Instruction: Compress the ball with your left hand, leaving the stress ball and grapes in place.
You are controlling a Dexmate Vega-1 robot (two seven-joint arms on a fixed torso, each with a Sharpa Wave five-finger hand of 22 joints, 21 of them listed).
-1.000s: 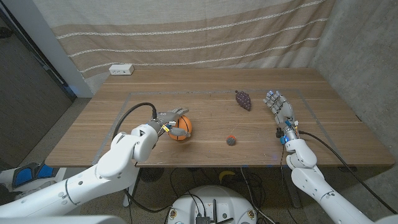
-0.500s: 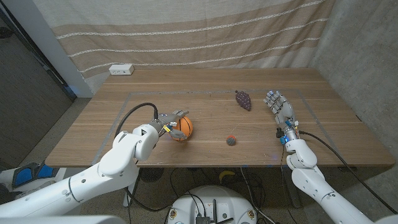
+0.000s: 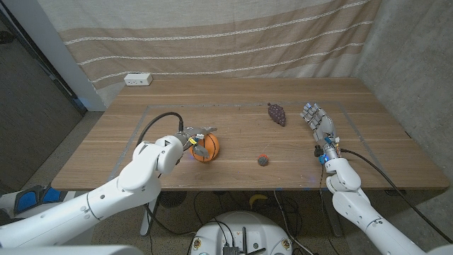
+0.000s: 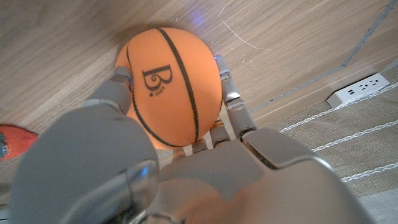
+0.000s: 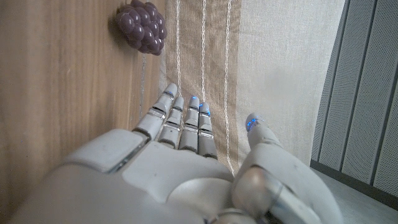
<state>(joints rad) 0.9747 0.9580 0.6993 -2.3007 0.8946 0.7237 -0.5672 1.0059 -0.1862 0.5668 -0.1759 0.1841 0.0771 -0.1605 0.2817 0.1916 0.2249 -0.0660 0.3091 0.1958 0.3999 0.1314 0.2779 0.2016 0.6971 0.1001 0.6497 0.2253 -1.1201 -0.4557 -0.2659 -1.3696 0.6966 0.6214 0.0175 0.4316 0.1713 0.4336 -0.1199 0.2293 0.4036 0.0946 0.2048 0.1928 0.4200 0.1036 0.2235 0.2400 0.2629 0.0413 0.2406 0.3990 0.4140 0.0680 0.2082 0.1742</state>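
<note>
An orange ball [image 3: 206, 146] with black basketball lines sits on the wooden table [image 3: 233, 173] left of centre. My left hand [image 3: 194, 139] wraps its fingers around the ball; in the left wrist view the fingers [image 4: 231, 99] lie along both sides of the ball [image 4: 171, 87]. A small dark stress ball [image 3: 262, 160] with a red spot lies near the table's middle. Purple grapes [image 3: 277, 113] lie further back, also seen as grapes [image 5: 141, 27] in the right wrist view. My right hand [image 3: 317, 120] stands at the right, fingers straight and apart, holding nothing.
A white power strip [image 3: 138, 79] lies at the table's back left, in front of a beige striped curtain [image 3: 212, 35]. A thin taped outline [image 3: 152, 108] marks a rectangle on the tabletop. A black cable [image 3: 152, 124] arcs over my left wrist.
My left arm has swung inward and its hand has closed more around the orange ball, which stays in place. The right hand, stress ball and grapes have not moved.
</note>
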